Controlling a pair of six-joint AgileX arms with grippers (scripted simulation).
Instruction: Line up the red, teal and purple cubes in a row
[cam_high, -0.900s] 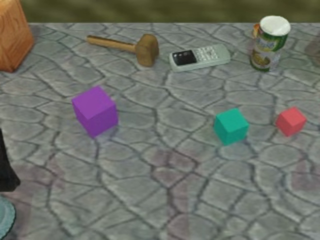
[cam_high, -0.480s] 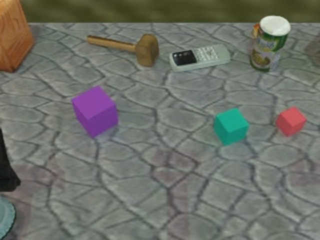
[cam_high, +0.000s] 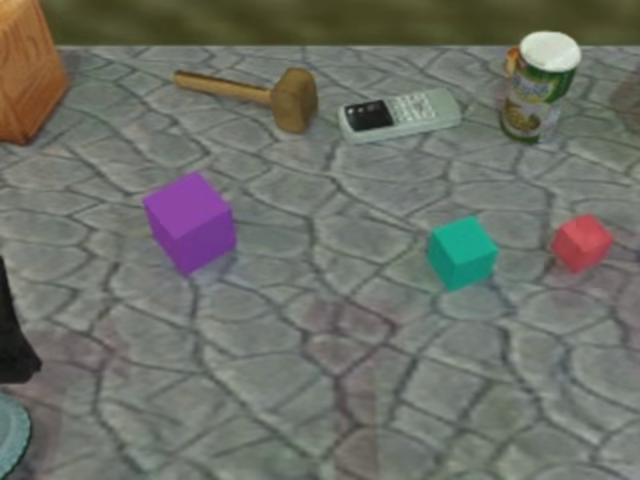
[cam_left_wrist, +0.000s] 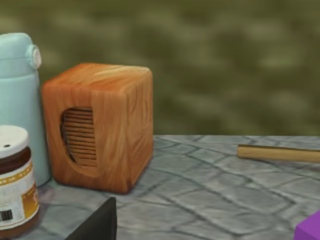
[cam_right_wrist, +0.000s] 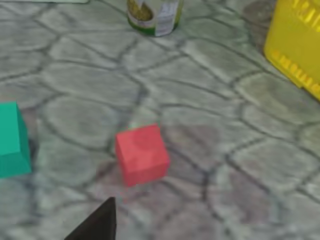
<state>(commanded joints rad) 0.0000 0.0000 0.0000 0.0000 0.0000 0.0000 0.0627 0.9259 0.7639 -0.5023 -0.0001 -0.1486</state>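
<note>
The purple cube (cam_high: 190, 222) sits at the table's left-middle, and its corner (cam_left_wrist: 309, 231) shows in the left wrist view. Toward the right stands the teal cube (cam_high: 462, 253) (cam_right_wrist: 11, 140), with the smaller red cube (cam_high: 581, 242) (cam_right_wrist: 142, 154) a short gap further right. All three rest apart on the stone-patterned table (cam_high: 330, 380). My left arm (cam_high: 12, 335) is parked at the left edge, with one dark finger (cam_left_wrist: 99, 224) in its wrist view. My right gripper is still well away from the red cube, open and holding nothing; one finger (cam_right_wrist: 100, 223) shows.
A wooden mallet (cam_high: 262, 93), a phone handset (cam_high: 398, 114) and a can (cam_high: 540, 86) lie along the back. An orange-brown wooden block (cam_high: 25, 72) stands back left beside a pale bottle (cam_left_wrist: 17, 105) and a jar (cam_left_wrist: 15, 180). A yellow basket (cam_right_wrist: 296, 45) sits right of the red cube.
</note>
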